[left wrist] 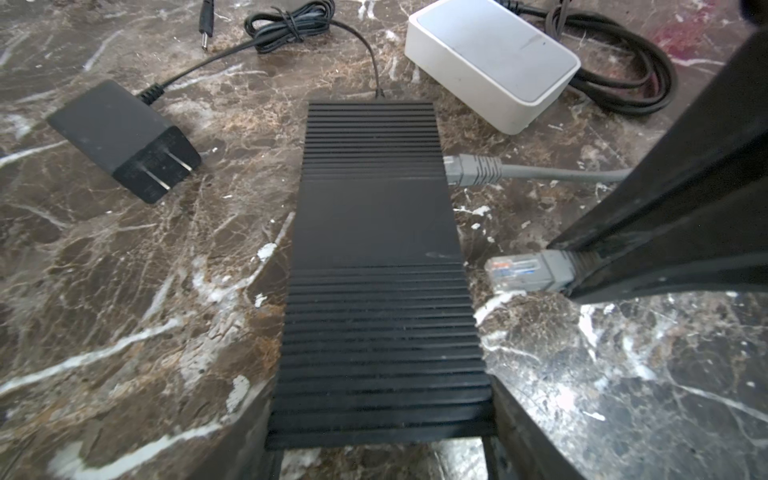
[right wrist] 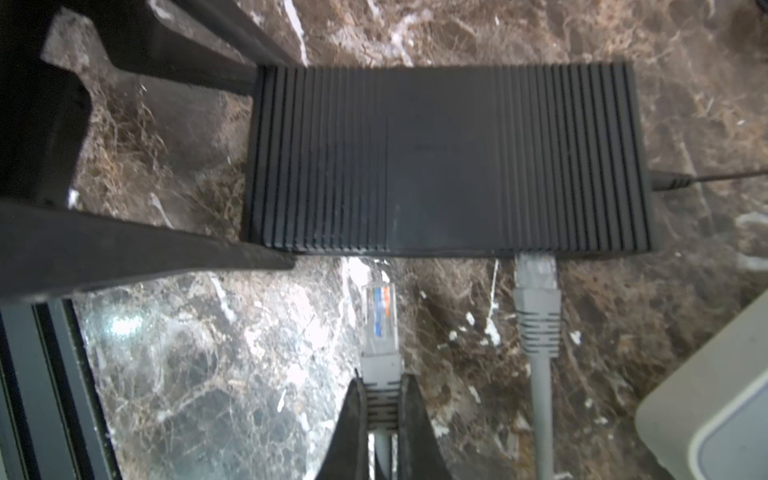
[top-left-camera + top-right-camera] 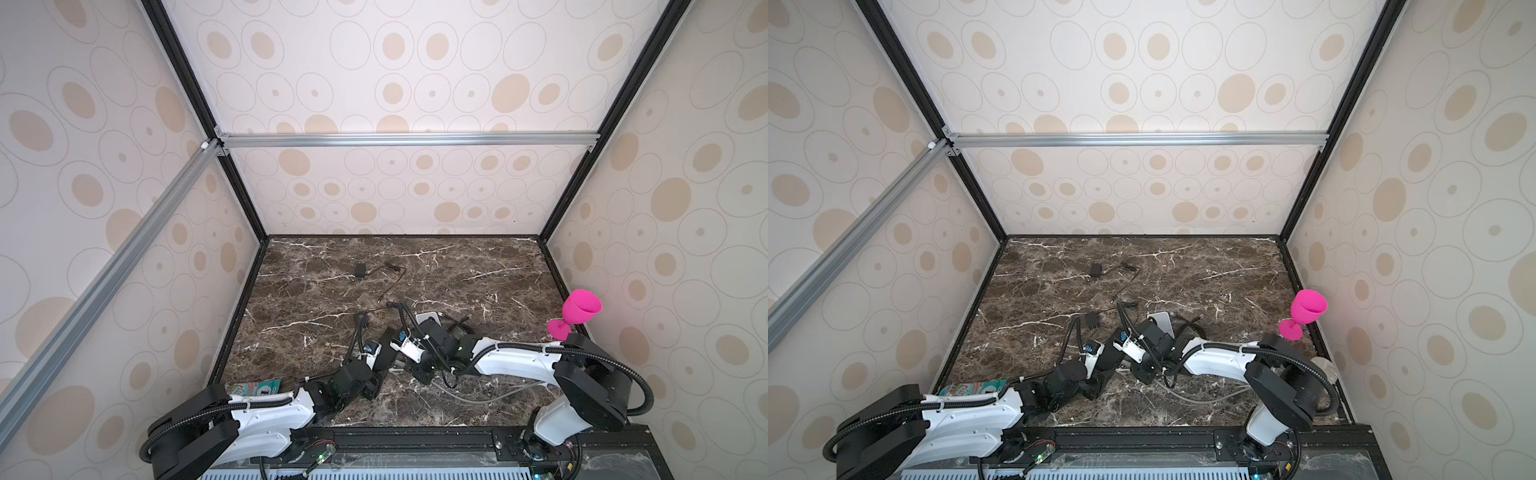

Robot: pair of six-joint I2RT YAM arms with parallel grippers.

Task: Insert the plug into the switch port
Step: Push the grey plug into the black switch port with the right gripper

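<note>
**RJ45 plug**: clear tip, grey boot, grey cable. Not yet inserted. Hanging just short of the port face of the switch, separated from it by a small gap, above the bench.

**Hazards, as judged:**
- Stubbing on a port rim or the casing edge, through slight offset sideways or in height. No sight of the port openings in either wrist view, so alignment unconfirmed.
- Pivoting in the grip, through a hold on the soft boot alone, well behind the tip.
- Latch tab possibly facing the wrong way; not readable here.
- Switch sliding away under the push, through a slack brace.
- Fouling on the seated grey plug or its cable.

**Position** (12 o'clock = the right claw's own pointing direction): projecting at 12 o'clock from the right claw. Port face further on at 12. Seated grey plug at about 1 o'clock, close beside.

**Right claw:** nearly closed, pinching the boot between both fingers.

**Switch:** black, ribbed, flat on the bench. Barrel power lead entering its end at roughly 2 o'clock.

**Left claw**: partly spread, clamped across the switch's width at the end away from the power lead, bracing it.

**Outlying:** white box unit, black power adapter.
</note>
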